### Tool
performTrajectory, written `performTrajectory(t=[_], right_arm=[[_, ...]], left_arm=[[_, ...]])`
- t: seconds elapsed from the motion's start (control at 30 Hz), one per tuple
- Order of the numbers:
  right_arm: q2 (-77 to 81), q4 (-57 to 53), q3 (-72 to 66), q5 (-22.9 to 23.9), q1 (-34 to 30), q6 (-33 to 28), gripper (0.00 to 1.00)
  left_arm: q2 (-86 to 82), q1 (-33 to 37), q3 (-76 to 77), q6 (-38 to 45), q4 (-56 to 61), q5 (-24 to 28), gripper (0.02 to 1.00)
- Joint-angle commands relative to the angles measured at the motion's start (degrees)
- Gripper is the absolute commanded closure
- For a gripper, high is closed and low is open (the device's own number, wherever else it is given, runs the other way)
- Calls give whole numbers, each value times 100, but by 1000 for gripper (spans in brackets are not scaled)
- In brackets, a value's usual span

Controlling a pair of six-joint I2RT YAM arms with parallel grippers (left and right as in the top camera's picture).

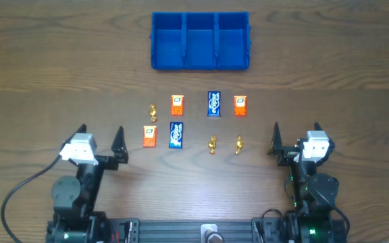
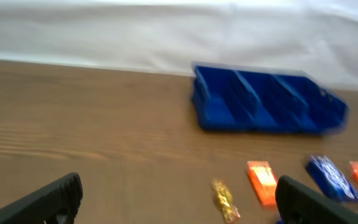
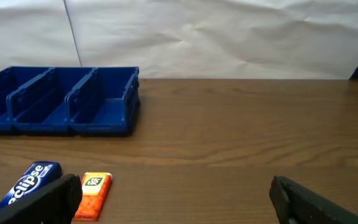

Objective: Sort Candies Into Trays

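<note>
Tray: blue, 3 compartments, far end of table, centre.
Candies: 8 pcs, two rows btwn tray and grippers. 3 orange packs, 2 blue packs, 3 gold-wrapped sweets.
Left gripper: spread wide, nothing held; near-row orange pack just to its right.
Right gripper: spread wide, nothing held; end gold sweet near, to its left.

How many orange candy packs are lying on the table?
3. One orange pack lies left of a blue pack in the row nearer the blue tray, another right of it. The third is leftmost in the row nearer the arms. None seems hidden.
</note>
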Motion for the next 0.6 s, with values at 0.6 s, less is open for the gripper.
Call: performTrajectory(t=[0.6], right_arm=[[-39, -55, 0, -28, -22, -26, 3]], left_arm=[[7475, -1156, 4374, -420, -2732, 319, 20]])
